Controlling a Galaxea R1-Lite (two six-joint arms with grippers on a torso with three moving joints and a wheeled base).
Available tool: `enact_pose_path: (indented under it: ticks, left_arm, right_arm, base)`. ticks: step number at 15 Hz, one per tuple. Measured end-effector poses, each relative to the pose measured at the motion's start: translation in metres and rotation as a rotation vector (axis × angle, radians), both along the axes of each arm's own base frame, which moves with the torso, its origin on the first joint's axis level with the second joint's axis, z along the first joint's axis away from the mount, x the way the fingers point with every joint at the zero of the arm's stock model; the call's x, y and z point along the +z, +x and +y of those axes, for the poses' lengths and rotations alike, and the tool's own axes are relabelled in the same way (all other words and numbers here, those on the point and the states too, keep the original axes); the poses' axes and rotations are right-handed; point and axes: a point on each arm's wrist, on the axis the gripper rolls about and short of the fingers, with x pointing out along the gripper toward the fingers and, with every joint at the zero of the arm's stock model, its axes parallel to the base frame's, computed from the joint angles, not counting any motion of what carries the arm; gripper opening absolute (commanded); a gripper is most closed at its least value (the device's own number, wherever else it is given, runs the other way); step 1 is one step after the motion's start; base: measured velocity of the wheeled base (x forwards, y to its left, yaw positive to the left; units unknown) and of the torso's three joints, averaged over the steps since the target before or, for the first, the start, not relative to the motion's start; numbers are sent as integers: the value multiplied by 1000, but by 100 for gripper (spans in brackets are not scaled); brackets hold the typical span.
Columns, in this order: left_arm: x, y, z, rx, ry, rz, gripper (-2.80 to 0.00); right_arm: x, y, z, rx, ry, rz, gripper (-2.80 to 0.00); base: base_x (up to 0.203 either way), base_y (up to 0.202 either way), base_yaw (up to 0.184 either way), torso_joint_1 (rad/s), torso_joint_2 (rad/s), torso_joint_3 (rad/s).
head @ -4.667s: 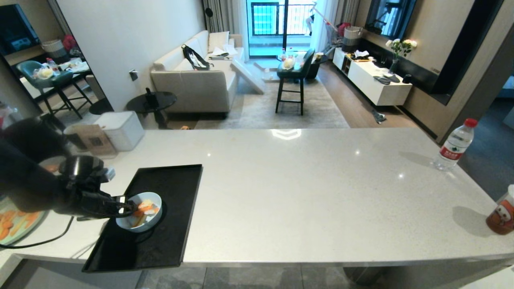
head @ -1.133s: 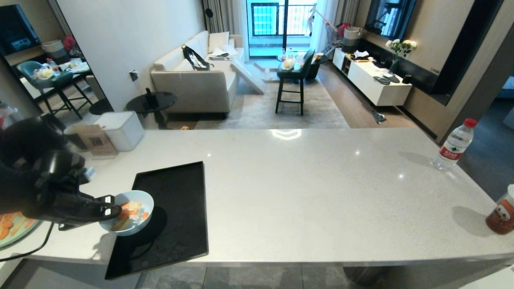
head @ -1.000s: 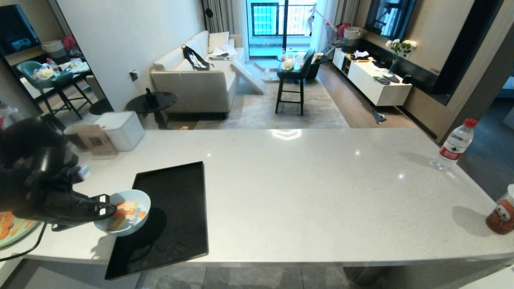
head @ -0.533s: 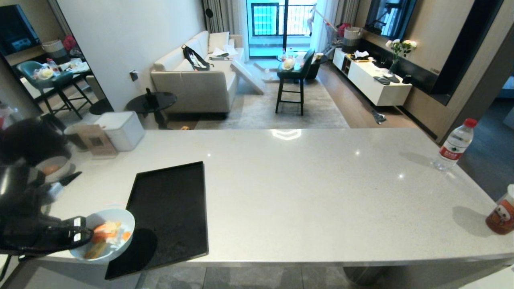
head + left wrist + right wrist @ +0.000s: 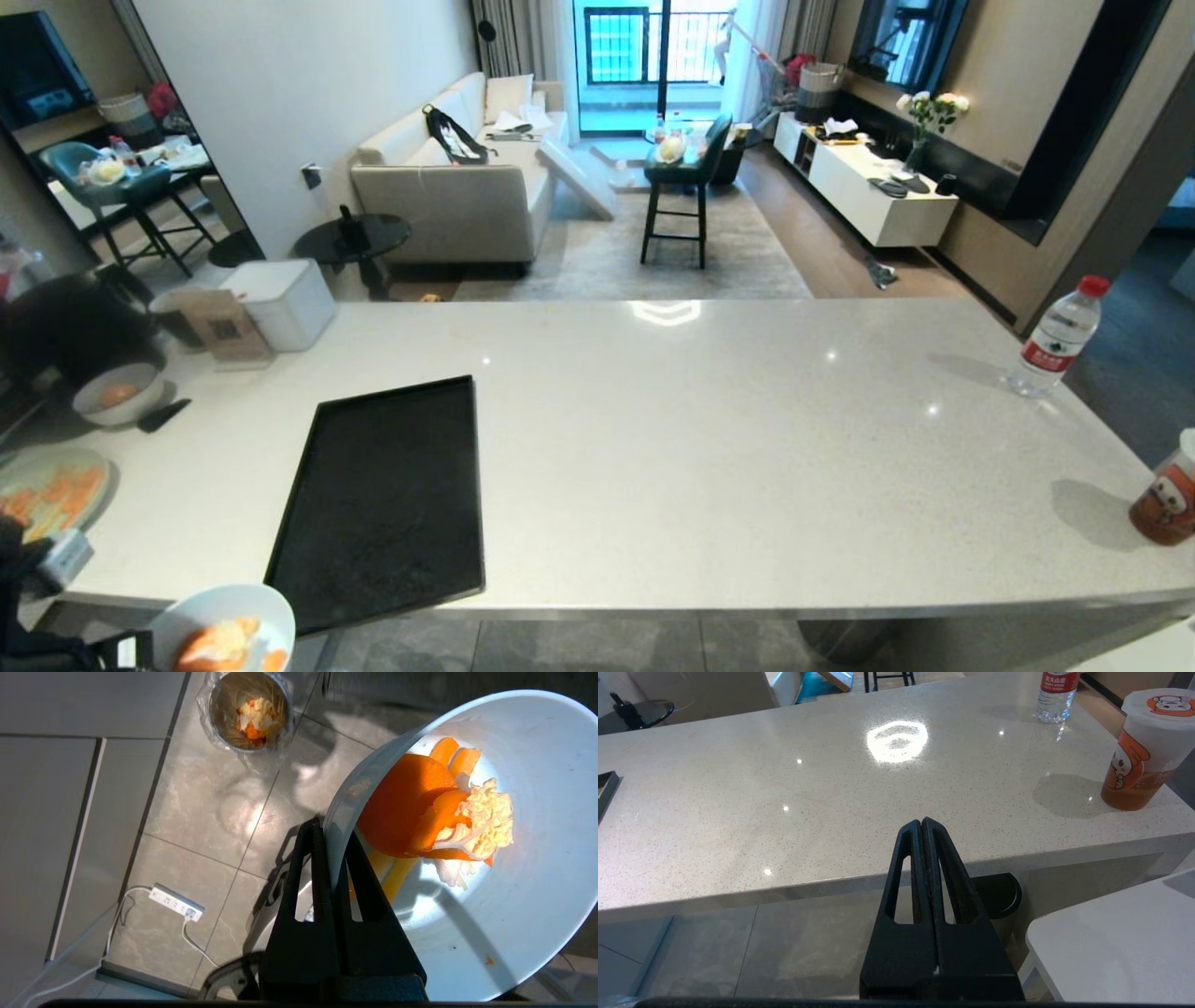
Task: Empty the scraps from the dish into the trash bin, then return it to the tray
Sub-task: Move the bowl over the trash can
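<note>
Because the left gripper (image 5: 334,833) pinches only the thin rim of the small round white bowl (image 5: 514,933), the bowl could twist and spill its orange carrot slices and pale vegetable scraps (image 5: 439,816) onto the tiled floor (image 5: 187,812). Far beyond the fingertips stands the shiny metal bag-lined trash bin (image 5: 219,732). The right gripper (image 5: 922,823) rests closed, empty.

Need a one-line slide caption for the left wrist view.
Left tool pinches the bowl rim, scraps inside, above the floor near the trash bin.
</note>
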Motion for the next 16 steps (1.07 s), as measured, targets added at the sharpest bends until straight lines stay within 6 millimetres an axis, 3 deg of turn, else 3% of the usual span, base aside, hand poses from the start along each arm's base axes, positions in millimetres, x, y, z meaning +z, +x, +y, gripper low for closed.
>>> enact_pose_path:
  ticks: [6, 16]
  left_arm:
    - [-6, -58, -21, -8, -18, 23, -280]
    - [-6, -76, -31, -75, -17, -34, -280]
  right_arm:
    - [0, 0, 0, 0, 0, 0, -280]
    - [0, 0, 0, 0, 0, 0, -280]
  base:
    - [0, 0, 0, 0, 0, 0]
    - [0, 0, 0, 0, 0, 0]
